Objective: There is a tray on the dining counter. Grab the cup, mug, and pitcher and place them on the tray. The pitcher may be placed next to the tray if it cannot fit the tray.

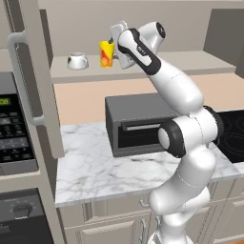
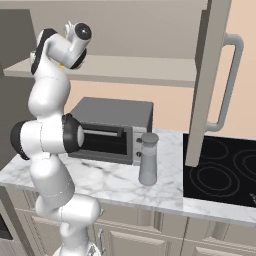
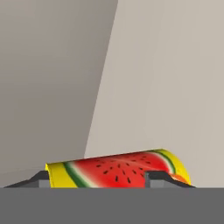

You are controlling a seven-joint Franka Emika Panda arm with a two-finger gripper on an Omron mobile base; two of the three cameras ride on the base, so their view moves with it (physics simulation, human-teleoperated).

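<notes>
Pincer (image 3: 112, 178) reaches up to the beige shelf (image 1: 200, 64) above the counter (image 1: 95, 167), and we see the yellow cup (image 1: 106, 54) between its two dark fingers (image 3: 162, 177). In the hand view the cup lies across the picture, with a watermelon print on its side, and one finger stands at each end of it. We cannot tell if the fingers already press on the cup or only stand beside it.

The white mug (image 1: 77, 61) sits on the same shelf, left of the cup and apart from it, near the shelf's front edge. The grey pitcher (image 2: 148, 159) stands upright on the marble counter, near its front edge, just right of the toaster oven (image 2: 112, 130) and left of the black cooktop (image 2: 220, 170).
</notes>
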